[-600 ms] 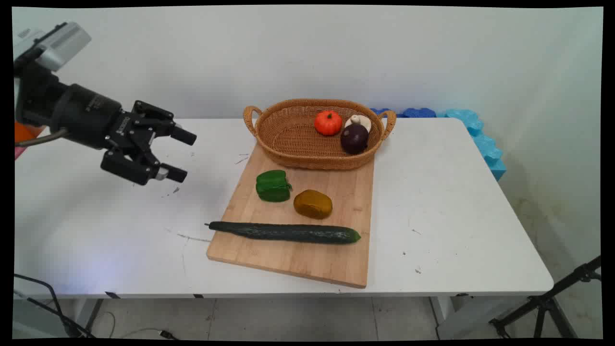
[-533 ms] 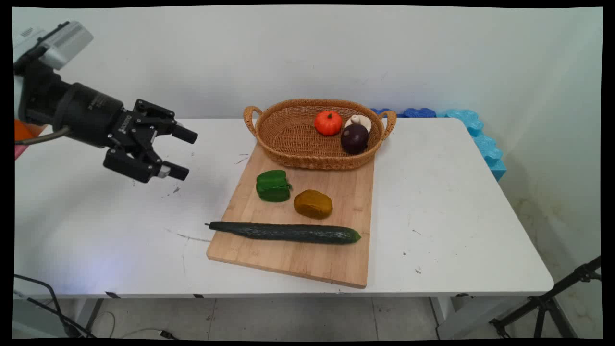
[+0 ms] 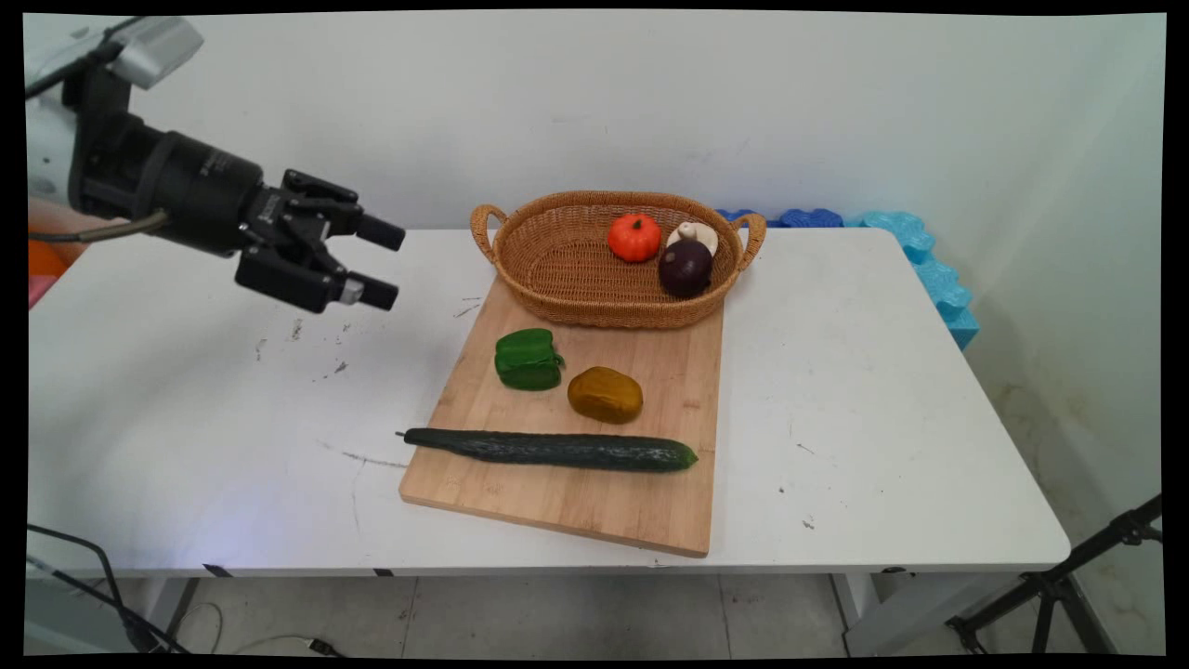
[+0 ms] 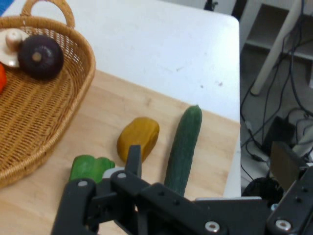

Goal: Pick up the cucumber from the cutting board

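Gripper (image 3: 388, 263) aloft, left of the wicker basket (image 3: 557, 279).
Fingers parted, apparently holding nothing; green pepper (image 3: 528, 359) lies at its four o'clock on the cutting board (image 3: 576, 502).

The black two-finger gripper (image 3: 388, 263) now sits higher above the white table (image 3: 836, 390) and farther right, nearer the oval woven wicker basket (image 3: 557, 279); its fingers stay spread apart.
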You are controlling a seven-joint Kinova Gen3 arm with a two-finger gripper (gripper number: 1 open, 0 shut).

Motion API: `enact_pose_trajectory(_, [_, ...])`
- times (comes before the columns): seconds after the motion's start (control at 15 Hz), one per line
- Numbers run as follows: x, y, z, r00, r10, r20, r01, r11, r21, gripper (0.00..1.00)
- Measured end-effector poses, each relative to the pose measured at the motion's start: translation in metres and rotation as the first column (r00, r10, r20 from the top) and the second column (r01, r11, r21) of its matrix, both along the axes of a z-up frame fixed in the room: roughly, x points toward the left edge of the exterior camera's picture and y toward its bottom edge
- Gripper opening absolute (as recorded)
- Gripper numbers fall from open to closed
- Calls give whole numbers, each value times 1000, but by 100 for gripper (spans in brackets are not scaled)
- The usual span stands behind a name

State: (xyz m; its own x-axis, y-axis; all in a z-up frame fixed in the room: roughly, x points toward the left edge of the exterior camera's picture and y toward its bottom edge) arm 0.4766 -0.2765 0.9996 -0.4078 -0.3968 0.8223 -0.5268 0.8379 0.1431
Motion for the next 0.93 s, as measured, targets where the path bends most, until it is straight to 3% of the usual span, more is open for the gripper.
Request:
enact_pose_trajectory(0.53, [-64, -12, 0, 999, 20, 48, -22, 999, 28, 100])
enact_pose_trajectory(0.93, [-110, -27, -27, 986, -15, 168, 10, 999, 32, 100])
